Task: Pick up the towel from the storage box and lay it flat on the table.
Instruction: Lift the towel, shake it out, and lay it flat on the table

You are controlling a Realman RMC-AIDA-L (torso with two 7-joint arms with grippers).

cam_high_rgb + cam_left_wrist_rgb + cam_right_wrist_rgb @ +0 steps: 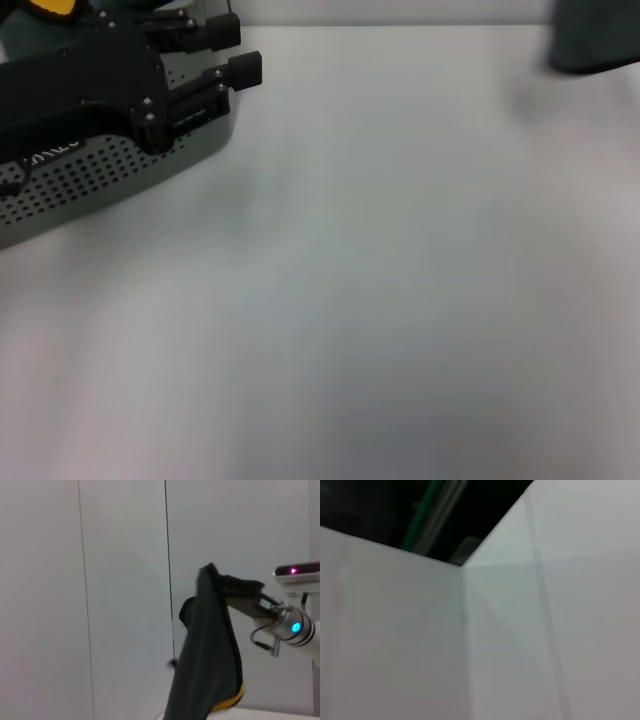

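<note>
Head view: only a sliver of the towel point(52, 6) showing, mustard-yellow, at the far-left edge, behind the left arm and by the storage box point(90, 185); whether inside it or lifted above it, impossible to tell. Judged soft, light and limp, bound to sag and fold once raised, not fragile, little risk of slipping from a firm pinch. Best taken at a corner or along the bound edge, so as to hang open and spread without bunching. Left gripper point(235, 52) poised over the near-right end of the perforated basket, fingers parted, nothing between them. Left wrist view: right gripper point(240, 589) raised well off, draped with a hanging dark fabric point(210, 655); grip state not to be told. Thin yellow strip point(231, 700) at that fabric's lower edge, possibly also towel, not certain. Probably the same fabric as the dark shape point(595, 40) at the far-right corner in the head view. Ahead of the basket, the table point(400, 300): white, smooth, flat, wide enough for spreading. Beyond, plain pale wall panels point(120, 580).
</note>
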